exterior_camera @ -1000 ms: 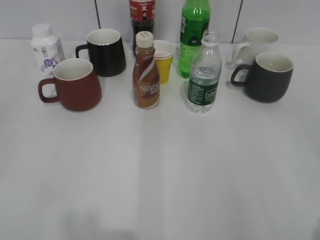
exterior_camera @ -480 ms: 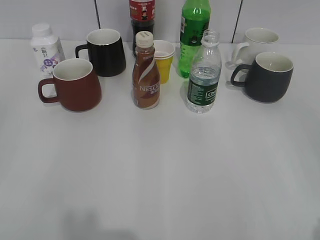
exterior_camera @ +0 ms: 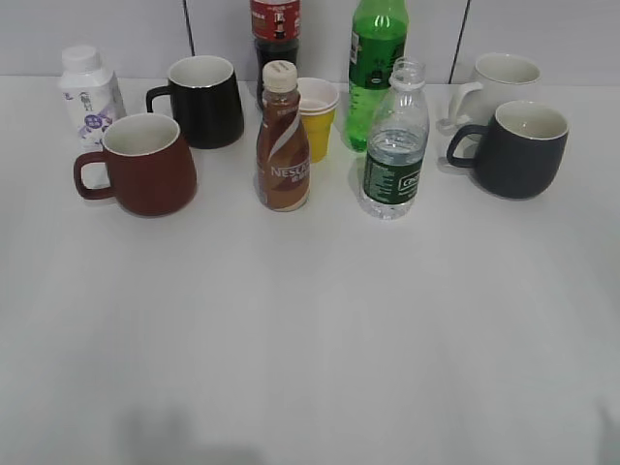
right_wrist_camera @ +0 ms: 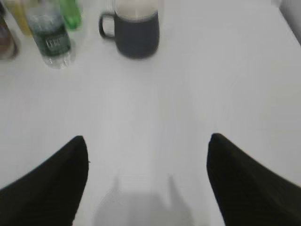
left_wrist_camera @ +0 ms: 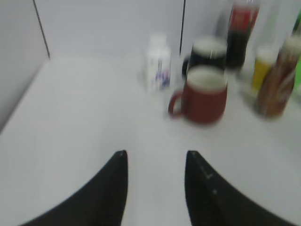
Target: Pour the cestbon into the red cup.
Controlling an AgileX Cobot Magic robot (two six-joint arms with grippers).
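The cestbon bottle (exterior_camera: 393,145), clear with a dark green label and no cap, stands upright right of centre; it also shows in the right wrist view (right_wrist_camera: 49,34). The red cup (exterior_camera: 145,165) stands at the left, handle to the left; it also shows in the left wrist view (left_wrist_camera: 202,95). My left gripper (left_wrist_camera: 155,155) is open and empty above bare table, well short of the red cup. My right gripper (right_wrist_camera: 148,141) is open wide and empty, well short of the bottle. Neither gripper shows in the exterior view.
A brown Nescafe bottle (exterior_camera: 282,140), yellow paper cup (exterior_camera: 316,116), tall green soda bottle (exterior_camera: 376,63) and cola bottle (exterior_camera: 275,34) crowd the middle back. A black mug (exterior_camera: 203,102) and white bottle (exterior_camera: 89,92) stand behind the red cup. A dark grey mug (exterior_camera: 516,147) and white mug (exterior_camera: 499,82) stand at right.
Nothing on the table has moved. A dark shape at the bottom right corner of the exterior view has shifted slightly.
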